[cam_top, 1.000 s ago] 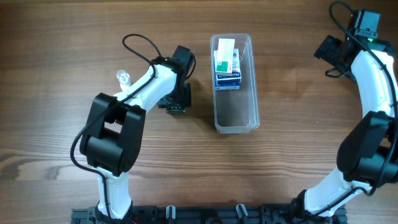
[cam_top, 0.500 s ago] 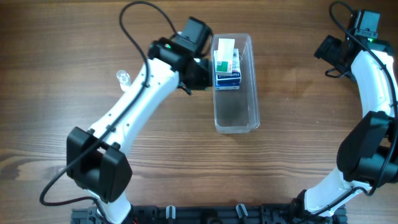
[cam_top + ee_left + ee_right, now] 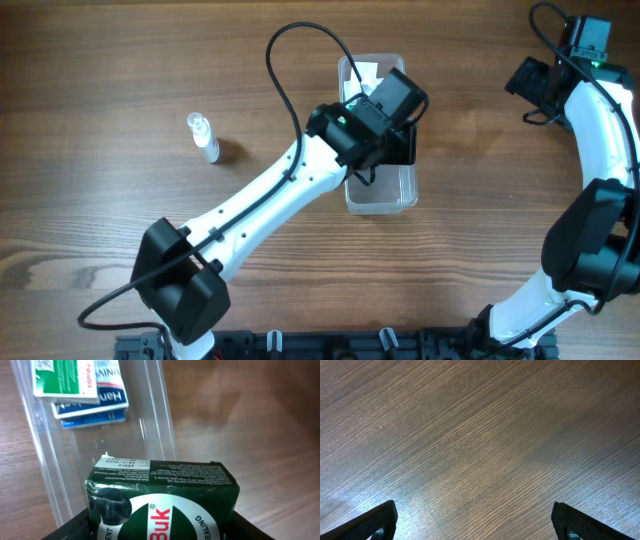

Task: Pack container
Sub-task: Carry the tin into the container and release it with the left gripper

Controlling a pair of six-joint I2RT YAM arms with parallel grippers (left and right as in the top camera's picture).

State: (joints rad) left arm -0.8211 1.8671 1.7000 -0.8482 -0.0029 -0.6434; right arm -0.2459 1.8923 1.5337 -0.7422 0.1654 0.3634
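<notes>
The container point(image 3: 381, 199) is a clear long tub at the table's middle, and my left arm covers most of it from above. My left gripper point(image 3: 398, 128) hangs over it, shut on a dark green box point(image 3: 161, 499) with a white oval label and red letters. The left wrist view shows the box above the tub's right wall point(image 3: 159, 415). A green-and-white box point(image 3: 65, 377) lies on a blue-and-white box point(image 3: 102, 397) at the tub's far end. My right gripper point(image 3: 479, 527) stands open over bare wood, far off at the top right point(image 3: 533, 84).
A small clear bottle with a white label point(image 3: 204, 138) lies on the table left of the tub. The wooden table point(image 3: 100, 220) carries nothing else loose. The arm bases stand along the front edge.
My left arm has swung right with the green box, from beside the tub's left wall to above the tub. The small bottle is now uncovered. The right arm has not moved.
</notes>
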